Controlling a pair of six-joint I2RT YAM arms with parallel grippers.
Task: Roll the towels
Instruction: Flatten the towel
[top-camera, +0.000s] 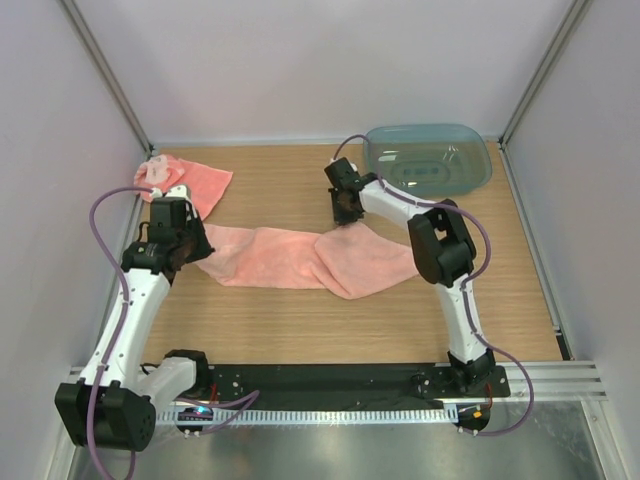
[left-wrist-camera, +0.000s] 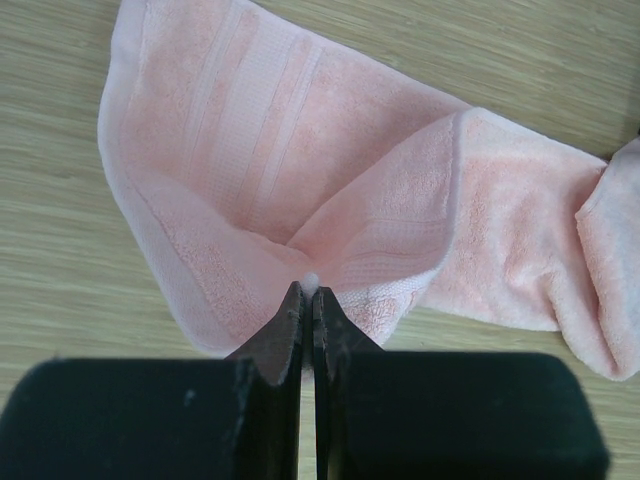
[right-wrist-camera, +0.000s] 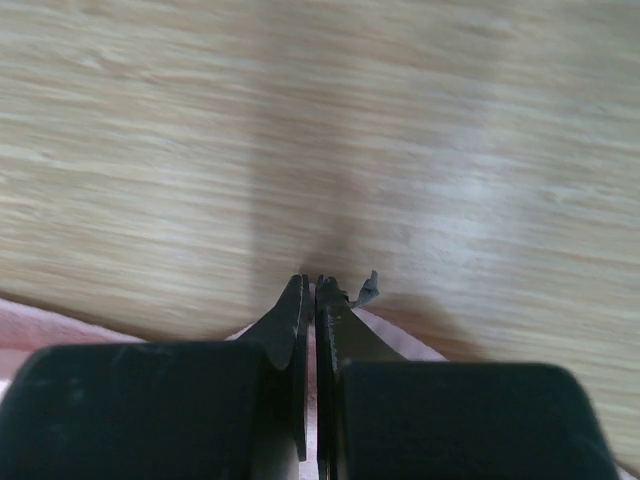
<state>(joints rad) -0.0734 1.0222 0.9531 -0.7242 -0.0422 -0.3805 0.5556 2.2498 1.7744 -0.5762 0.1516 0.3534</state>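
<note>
Pinching towel (top-camera: 300, 258) at its ends, mid-table (top-camera: 330, 325).
Lying twisted and rumpled across the middle, left to right; second towel (top-camera: 195, 185) sitting bunched in far-left corner, well apart from tub (top-camera: 427, 160). Keeping left gripper (left-wrist-camera: 308, 292) pressed together on a pucker of cloth at left end. Holding right gripper (right-wrist-camera: 311, 282) pressed together at far edge of right end; not showing whether cloth is caught. Judging terry as soft, light and limp: sagging and bunching likely, slipping unlikely. Favouring hem or corners for taking hold, pulling flat, then rolling from a short end.
</note>
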